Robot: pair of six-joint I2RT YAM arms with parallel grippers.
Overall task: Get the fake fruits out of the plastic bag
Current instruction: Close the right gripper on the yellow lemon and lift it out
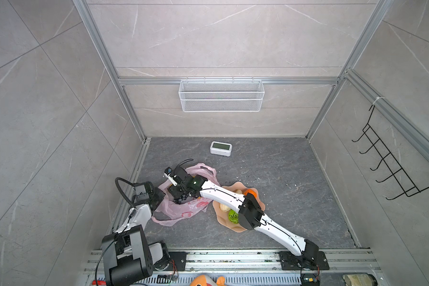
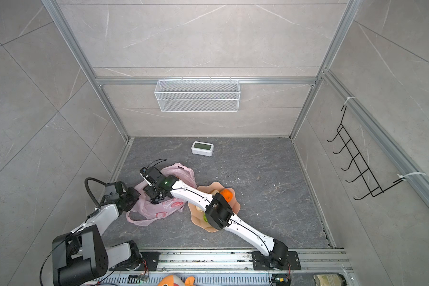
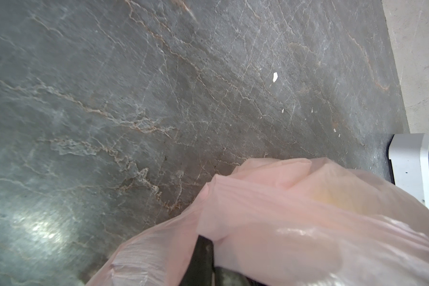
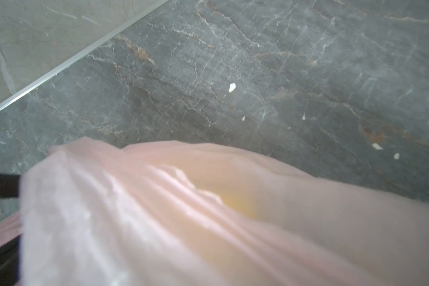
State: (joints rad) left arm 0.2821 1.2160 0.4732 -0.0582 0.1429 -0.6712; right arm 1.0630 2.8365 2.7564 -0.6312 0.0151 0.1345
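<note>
The pink plastic bag (image 1: pixel 193 208) (image 2: pixel 159 210) lies crumpled at the left of the floor. My left gripper (image 1: pixel 160 195) (image 3: pixel 208 247) is shut on the bag's left edge, and the film drapes over its dark fingers (image 3: pixel 203 257). My right gripper (image 1: pixel 180 195) reaches across into the bag's mouth, with a dark grape bunch (image 1: pixel 181 198) (image 2: pixel 159 197) at its tips. The film (image 4: pixel 134 222) hides its jaws. A yellow fruit (image 4: pixel 238 205) (image 3: pixel 332 198) shows through the film. The peach bowl (image 1: pixel 238 227) holds an orange (image 1: pixel 250 192), a green fruit (image 1: pixel 233 216) and a beige lump (image 1: pixel 224 207).
My right forearm passes over the bowl. A white display device (image 1: pixel 221 148) (image 3: pixel 414 168) stands near the back wall. A wire basket (image 1: pixel 221 95) hangs on that wall, and a black hook rack (image 1: pixel 391 161) on the right wall. An orange plush toy (image 1: pixel 208 281) lies by the front rail.
</note>
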